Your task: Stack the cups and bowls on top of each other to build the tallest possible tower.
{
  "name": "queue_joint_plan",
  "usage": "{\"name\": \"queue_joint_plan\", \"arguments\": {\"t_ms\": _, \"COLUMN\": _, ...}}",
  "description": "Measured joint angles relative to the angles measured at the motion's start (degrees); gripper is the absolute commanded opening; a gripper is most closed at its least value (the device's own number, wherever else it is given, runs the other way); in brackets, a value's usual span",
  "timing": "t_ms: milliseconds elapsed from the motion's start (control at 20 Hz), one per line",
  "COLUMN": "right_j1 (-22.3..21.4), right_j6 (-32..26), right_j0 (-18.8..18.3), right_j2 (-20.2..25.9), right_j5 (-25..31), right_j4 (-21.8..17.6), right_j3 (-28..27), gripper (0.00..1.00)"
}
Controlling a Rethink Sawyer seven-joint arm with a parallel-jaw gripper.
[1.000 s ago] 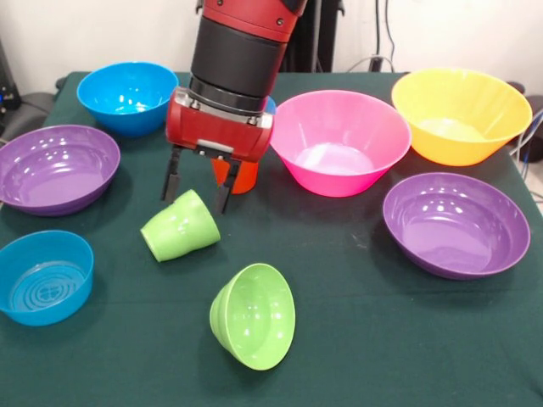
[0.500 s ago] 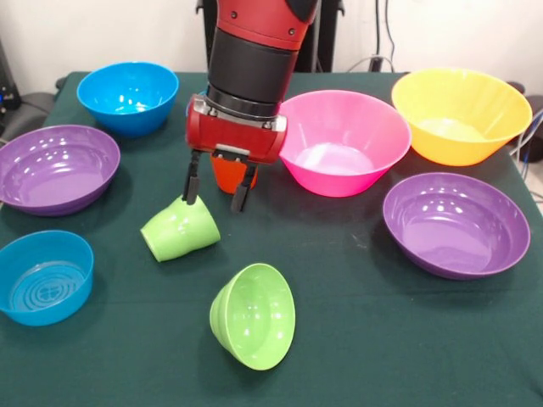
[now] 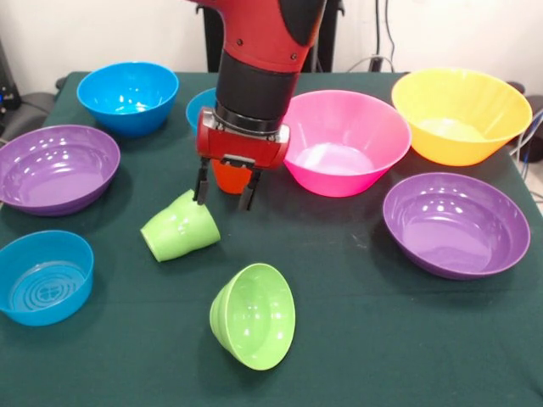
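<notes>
My gripper [image 3: 225,194] is open, its two dark fingers hanging just in front of the orange cup [image 3: 227,175], which stands partly hidden behind them. The lime green cup [image 3: 179,227] lies on its side just left of and below the fingertips. The small lime green bowl [image 3: 254,315] lies tipped on its side near the front. The pink bowl [image 3: 339,142] stands right of the arm. The yellow-orange bowl [image 3: 459,114] is at the back right. Purple bowls stand at the left [image 3: 54,167] and right [image 3: 456,224]. Blue bowls stand at the back left [image 3: 128,96], behind the arm [image 3: 200,107] and at the front left [image 3: 42,276].
The dark green table cloth [image 3: 382,339] covers the table. The table's right edge [image 3: 530,182] runs close to the right purple bowl, and cables hang beyond it.
My gripper has moved right, from over the lime green cup to in front of the orange cup. The jaws stay open. No cup or bowl has moved.
</notes>
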Motion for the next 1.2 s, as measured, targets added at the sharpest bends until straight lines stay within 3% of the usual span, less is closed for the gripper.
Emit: {"name": "queue_joint_plan", "arguments": {"t_ms": 1200, "right_j1": 3.76, "right_j6": 0.00, "right_j0": 1.95, "right_j2": -2.89, "right_j5": 1.66, "right_j4": 0.01, "right_j3": -3.77, "gripper": 1.00}}
